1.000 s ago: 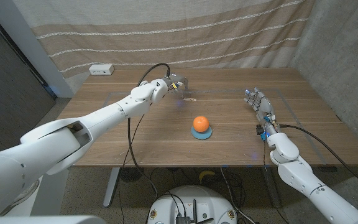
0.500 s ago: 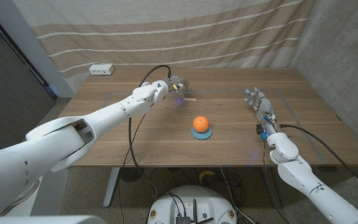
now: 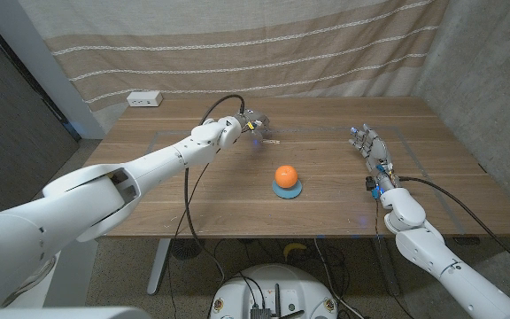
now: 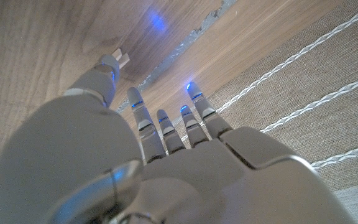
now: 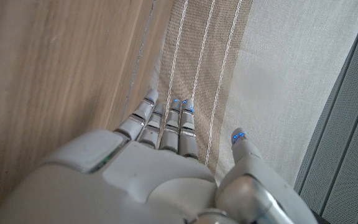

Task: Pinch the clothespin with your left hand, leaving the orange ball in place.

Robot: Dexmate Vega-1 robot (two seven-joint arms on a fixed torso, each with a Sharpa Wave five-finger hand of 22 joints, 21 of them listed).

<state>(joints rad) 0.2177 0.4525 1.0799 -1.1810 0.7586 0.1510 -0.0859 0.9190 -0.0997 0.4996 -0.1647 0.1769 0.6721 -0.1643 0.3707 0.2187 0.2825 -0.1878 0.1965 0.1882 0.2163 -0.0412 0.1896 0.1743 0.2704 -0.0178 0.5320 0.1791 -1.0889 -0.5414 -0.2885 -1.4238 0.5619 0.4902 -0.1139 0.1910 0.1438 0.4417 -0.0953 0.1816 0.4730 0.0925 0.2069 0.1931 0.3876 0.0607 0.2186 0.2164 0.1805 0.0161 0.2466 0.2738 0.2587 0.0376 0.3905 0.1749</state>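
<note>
Reaching across the wooden table (image 3: 193, 190), the left hand (image 3: 248, 121) sits at about eleven o'clock from the orange ball (image 3: 285, 175), well apart from it, which suits a task that wants the ball left alone. The clothespin (image 4: 123, 59) shows in the left wrist view as a small pale wooden end just beyond the thumb tip; in the head view it is only a faint pale sliver on the table (image 3: 271, 139) just past the hand, toward four o'clock of it. The fingers (image 4: 143, 118) are stretched out and a little apart, holding nothing, with the thumb angled toward the pin; whether the thumb touches it I cannot tell. My reading is that the hand is lining up so thumb and a finger can close on the pin's two legs.

The ball is smooth, round and matte orange, seated on a small blue disc (image 3: 288, 190) that keeps it from rolling. The table has a straight, warm grain with a pale taped line across it. Both hands are grey and metallic-looking, with blue-lit fingertips.

The right hand (image 3: 372, 151) waits at about three o'clock from the ball, fingers straight, close together and empty.
</note>
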